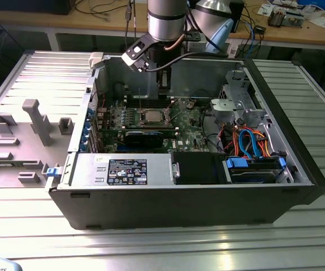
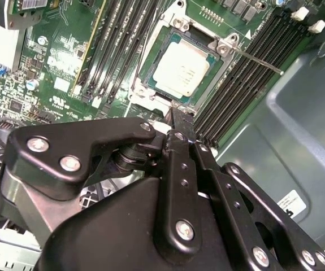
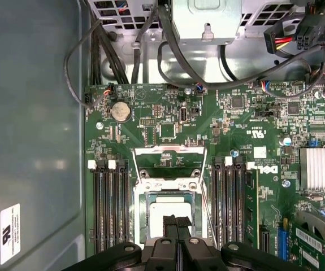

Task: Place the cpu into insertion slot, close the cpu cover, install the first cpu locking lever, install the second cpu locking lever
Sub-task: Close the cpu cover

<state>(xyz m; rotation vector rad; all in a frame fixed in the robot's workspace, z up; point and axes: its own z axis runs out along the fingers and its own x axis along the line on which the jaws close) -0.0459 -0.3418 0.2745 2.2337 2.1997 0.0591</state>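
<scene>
The cpu (image 2: pixel 180 69), with its dull silver top, lies flat in the insertion slot (image 2: pixel 157 39) on the green board; it also shows in the exterior view (image 1: pixel 151 117). My gripper (image 3: pixel 177 221) hangs just above the cpu (image 3: pixel 157 213) with its black fingers pressed together and nothing between them. The cpu cover (image 3: pixel 169 156) looks tilted up on the side of the slot (image 3: pixel 141 223) toward the drive cage. A thin locking lever (image 2: pixel 258 59) juts out from the slot's corner. The gripper (image 1: pixel 163 90) reaches down into the open case.
Long black memory slots (image 3: pixel 110 206) flank the socket on both sides. The grey case wall (image 3: pixel 32 141) stands close by. A black card with a blue edge (image 1: pixel 144 137), a finned heat sink (image 3: pixel 320 166), cables (image 3: pixel 151 45) and a drive cage (image 1: pixel 252 164) crowd the case.
</scene>
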